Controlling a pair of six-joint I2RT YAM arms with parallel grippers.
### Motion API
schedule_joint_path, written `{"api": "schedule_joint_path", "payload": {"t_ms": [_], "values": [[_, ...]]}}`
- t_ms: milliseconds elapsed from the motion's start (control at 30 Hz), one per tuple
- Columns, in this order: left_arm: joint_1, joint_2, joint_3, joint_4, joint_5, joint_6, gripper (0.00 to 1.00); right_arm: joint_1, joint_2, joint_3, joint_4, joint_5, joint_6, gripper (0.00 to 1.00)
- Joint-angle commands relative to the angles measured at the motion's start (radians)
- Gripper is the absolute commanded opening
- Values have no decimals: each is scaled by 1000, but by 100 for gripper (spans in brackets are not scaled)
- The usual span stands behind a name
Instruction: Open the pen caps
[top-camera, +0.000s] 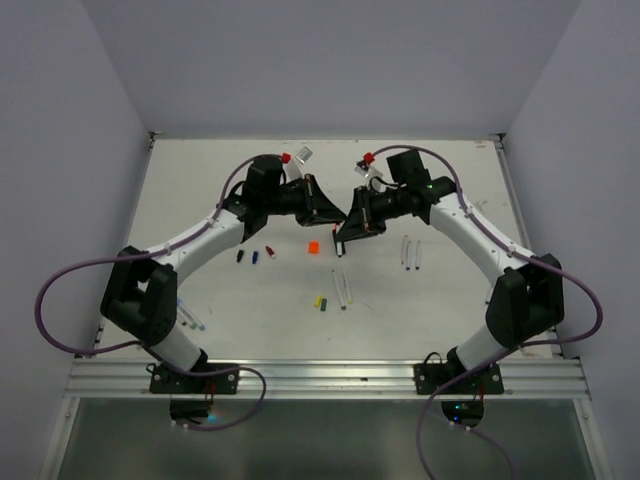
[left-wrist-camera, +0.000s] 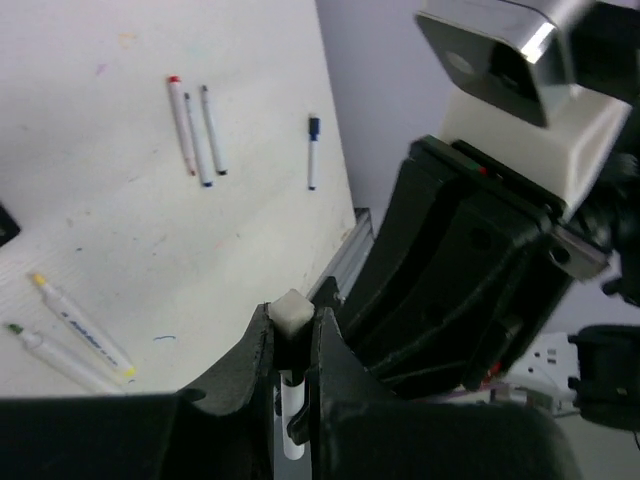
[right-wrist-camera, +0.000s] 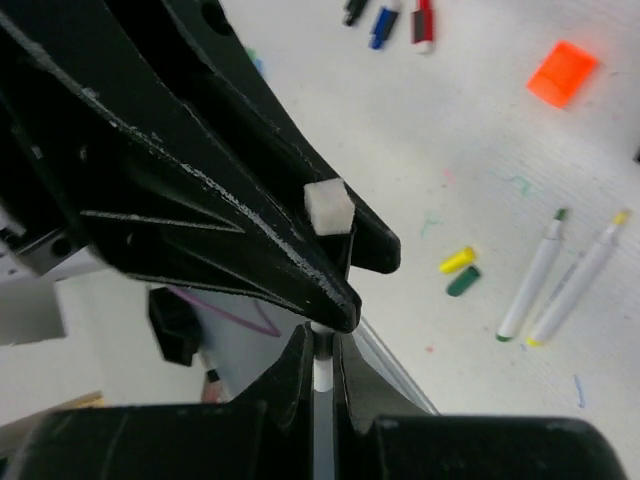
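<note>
**Figure. Two-arm hold on one pen; loose parts on the table, listed near to far.**

Nearest the arm bases, a yellow cap (right-wrist-camera: 457, 261) and a green cap (right-wrist-camera: 462, 282) lay side by side on the table (top-camera: 260, 330). They were just beside two bare-tipped pens (right-wrist-camera: 531, 275), one green-tipped and one yellow-tipped. Judged from this, those two pens were already opened. Farther out lay the orange cap (top-camera: 312, 247) and, to its left, a row of black, blue and red caps (top-camera: 255, 257).

Beyond these, above the middle of the table, the two grippers stood tip to tip. The right gripper (right-wrist-camera: 320, 350) was pressed together on the white barrel of the held pen (right-wrist-camera: 322, 375), apparently to anchor it. The left gripper (left-wrist-camera: 292, 330) pinched the white end block (left-wrist-camera: 292, 310) at the top of the barrel, a hold suited to a pull along the pen's axis. Whether that block was the cap itself could not be told.

The top view gave the layout and the facing arms, but the gripper bodies hid the pinch. The left wrist view showed the block and barrel between that gripper's fingers. It also showed a blue-capped pen (left-wrist-camera: 312, 150) lying apart, not yet opened. Only the right wrist view showed the barrel in its own jaws, with the loose caps around it.
</note>
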Motion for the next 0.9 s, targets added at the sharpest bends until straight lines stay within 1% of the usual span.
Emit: {"api": "schedule_joint_path", "payload": {"t_ms": [0,33,100,133,200,333,500,533,600,633,667,700,733,767,800,833,867], "values": [[4,12,168,-415,-174,55,0,71,42,147,-244,293,-147,0],[4,47,247,-471,-226,59,0,94,51,163,-266,411,-151,0],[4,78,309,-593,-269,56,0,148,79,192,-310,501,-145,0],[5,97,349,-615,-312,58,0,169,85,190,-315,550,-139,0],[8,121,380,-670,-349,59,0,180,93,177,-320,575,-127,0],[45,125,372,-696,-364,64,0,185,87,146,-341,585,-148,0],[88,108,322,-672,-371,84,0,183,101,114,-352,555,-162,0],[88,101,311,-652,-365,88,0,182,102,108,-349,544,-161,0],[91,84,256,-533,-342,125,0,177,108,92,-338,471,-162,0],[93,70,236,-479,-285,140,0,176,125,91,-337,434,-167,0],[94,61,223,-409,-271,166,0,176,127,85,-312,399,-168,0],[94,32,169,-346,-248,176,0,176,130,65,-295,316,-164,0],[94,13,142,-288,-208,176,0,176,128,56,-279,285,-161,0],[97,-8,115,-181,-194,162,0,174,130,46,-245,251,-156,0],[102,-49,72,-108,-173,145,0,174,130,25,-219,172,-138,0],[106,-69,1,-21,-124,124,0,174,127,13,-191,129,-124,0],[123,-86,-34,98,-108,78,0,174,118,-16,-132,96,-95,0]]}}
